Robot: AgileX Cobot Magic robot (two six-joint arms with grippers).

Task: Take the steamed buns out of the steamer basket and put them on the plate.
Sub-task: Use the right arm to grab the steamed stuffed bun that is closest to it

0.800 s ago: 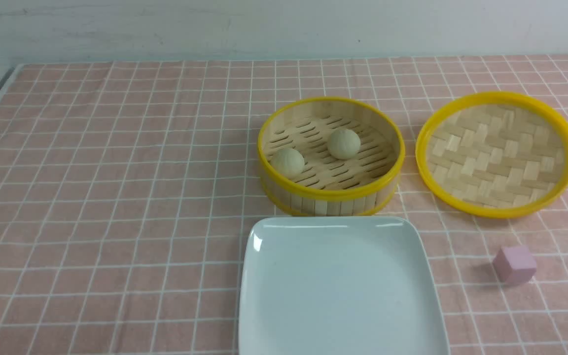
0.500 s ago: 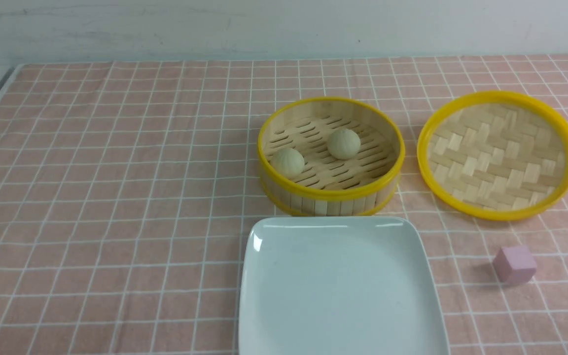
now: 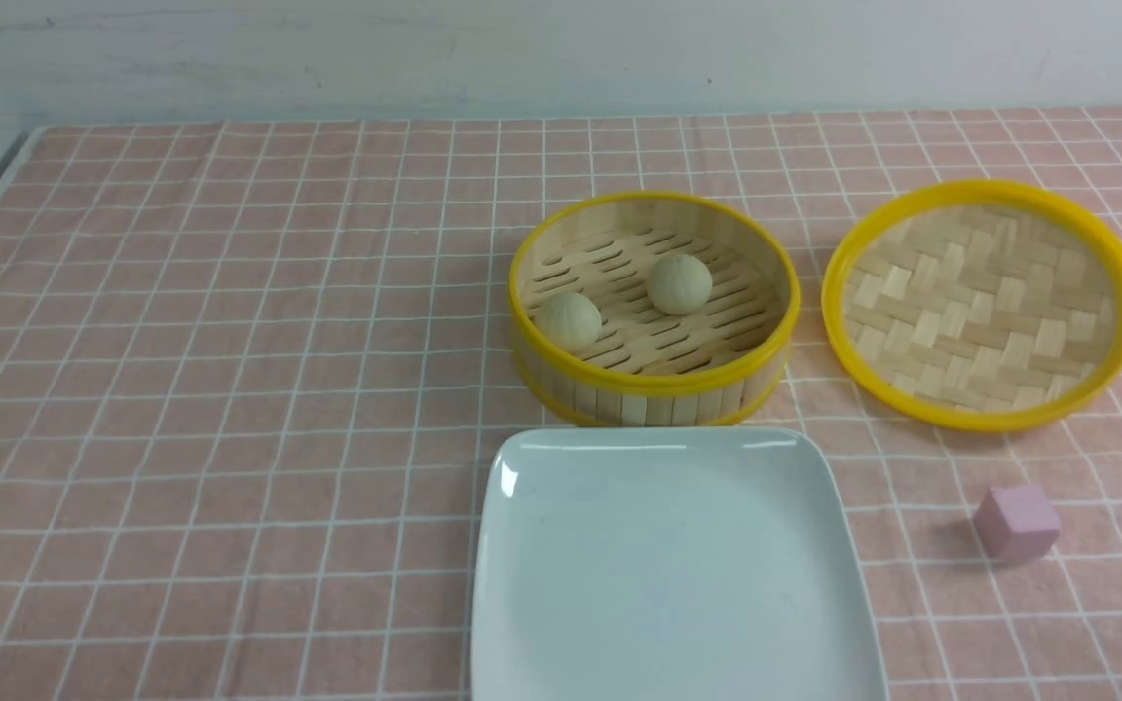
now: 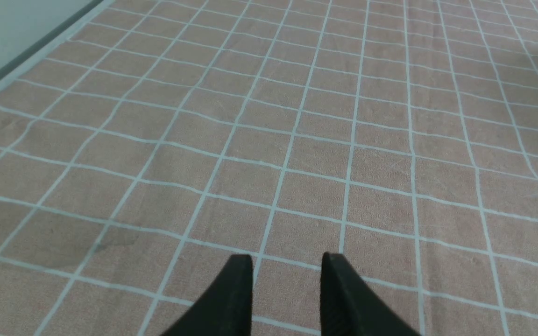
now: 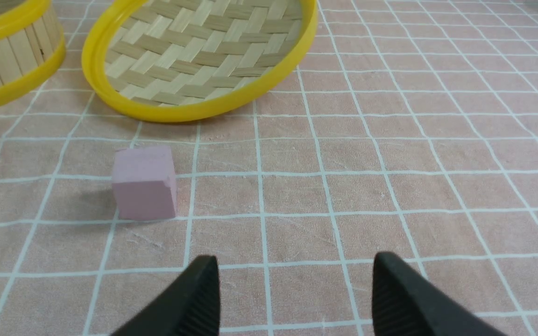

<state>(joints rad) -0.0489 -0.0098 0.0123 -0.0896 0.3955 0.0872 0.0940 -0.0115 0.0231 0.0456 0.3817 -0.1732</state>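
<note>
L gripper (image 4: pixel 286 266), matte blk tapered fingers (image 4: pixel 231 298), R gripper (image 5: pixel 294 266), same blk, ribbed inner pads (image 5: pixel 203 308)

The steamer basket (image 3: pixel 654 397) is open from above — its tall wall blocks any side entry. The plate (image 3: pixel 668 584) crowds it at 6 o'clock, the woven lid (image 3: pixel 980 302) at 3, a pink cube (image 3: pixel 1016 523) at 4; bare worktop (image 3: pixel 230 389) spreads from 7 round to 12.

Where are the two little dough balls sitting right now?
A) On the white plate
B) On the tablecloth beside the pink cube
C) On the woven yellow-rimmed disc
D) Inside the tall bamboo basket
D: the left bun and the right bun both lie on the slotted floor of the steamer basket, while the plate is bare.
</note>
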